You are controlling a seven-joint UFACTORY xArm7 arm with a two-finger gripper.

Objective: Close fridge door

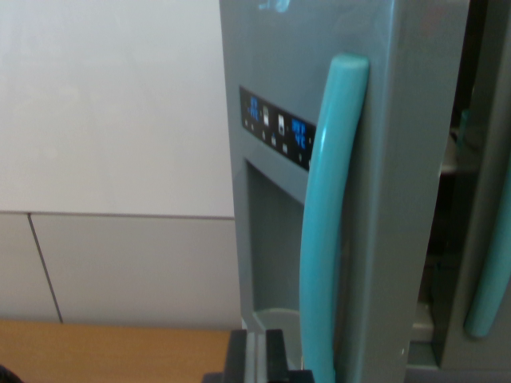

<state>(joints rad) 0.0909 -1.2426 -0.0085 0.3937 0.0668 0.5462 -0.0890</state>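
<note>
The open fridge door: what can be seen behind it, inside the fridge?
Behind the fridge door, a dark gap shows only shelf edges. No item can be made out; the door and the second door's teal handle cover the rest.

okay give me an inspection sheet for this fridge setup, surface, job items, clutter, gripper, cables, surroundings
Surface: wooden top, bare where seen.
Job's things: grey toy fridge; left door swung open, dark gap to its right showing the interior. Teal handle on that door; second teal handle on the right door. Display panel lit blue above a dispenser recess.
Clutter: part of a black object at the bottom-left corner.
Gripper: black gripper only partly in view at the bottom edge, just left of the teal handle; contact and open or shut cannot be told.
Cables: nothing seen.
Surroundings: plain white wall with panel seams.
</note>
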